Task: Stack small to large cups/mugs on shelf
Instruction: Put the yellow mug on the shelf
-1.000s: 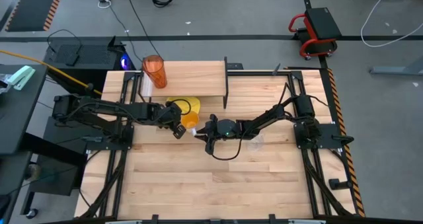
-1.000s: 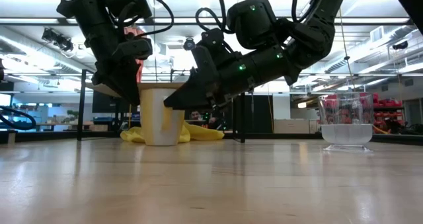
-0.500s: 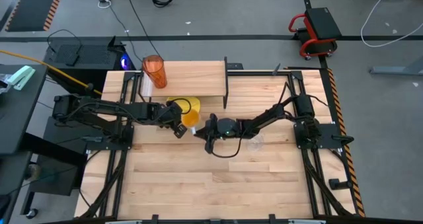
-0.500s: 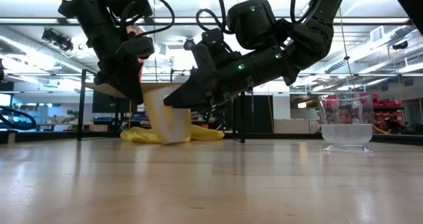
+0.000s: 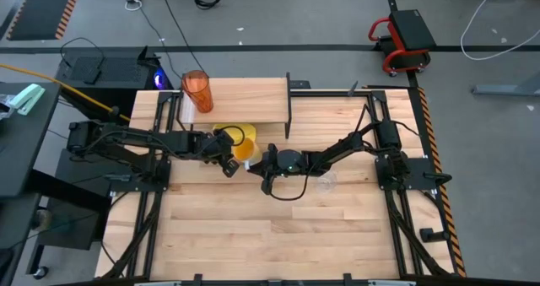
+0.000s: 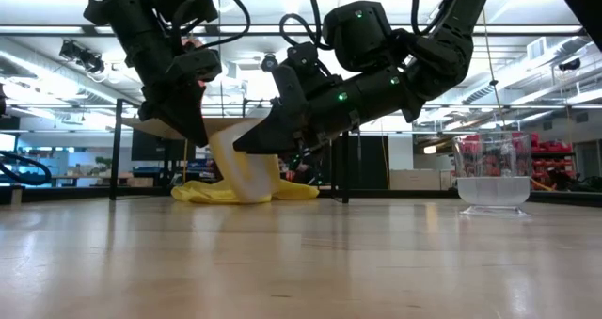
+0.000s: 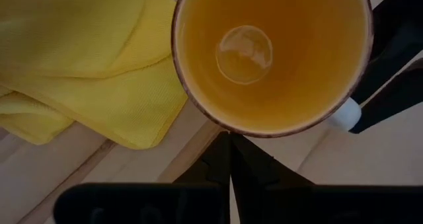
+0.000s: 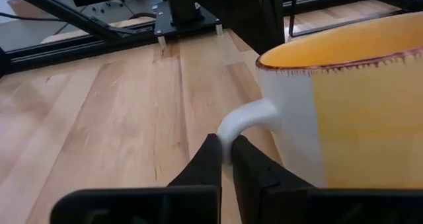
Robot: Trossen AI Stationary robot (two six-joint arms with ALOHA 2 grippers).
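The orange mug (image 5: 242, 150) with a white handle stands tilted on the table beside the yellow cloth (image 5: 237, 134), between both grippers. My left gripper (image 7: 230, 137) is shut, its tips at the mug's rim about a quarter turn round from the handle. My right gripper (image 8: 226, 145) is shut on the white handle. The tall orange-red tumbler (image 5: 197, 90) stands upright on the left end of the light-wood shelf (image 5: 253, 100). The small clear cup (image 6: 492, 173) stands on the table near the right arm. My left gripper meets the mug's outer wall just under the rim (image 7: 221, 128) with its shut fingertips, slanting steeply down from the table's left; whether it presses I cannot tell. My right gripper pinches the white handle (image 8: 246, 117) between its two fingers, slanting down from the table's right. The mug (image 6: 242, 164) leans with its rim toward the left arm and its bottom edge down at the table.
The yellow cloth (image 6: 282, 189) lies crumpled behind the mug, under the shelf's front edge. The shelf's black legs (image 5: 288, 109) stand close to the far side of the grippers. Bare slatted tabletop (image 5: 278, 235) stretches toward the near edge.
The mug has gone from upright to tilted: its rim has leaned toward the left arm while its bottom has swung toward the right arm. My right gripper has closed further on the handle.
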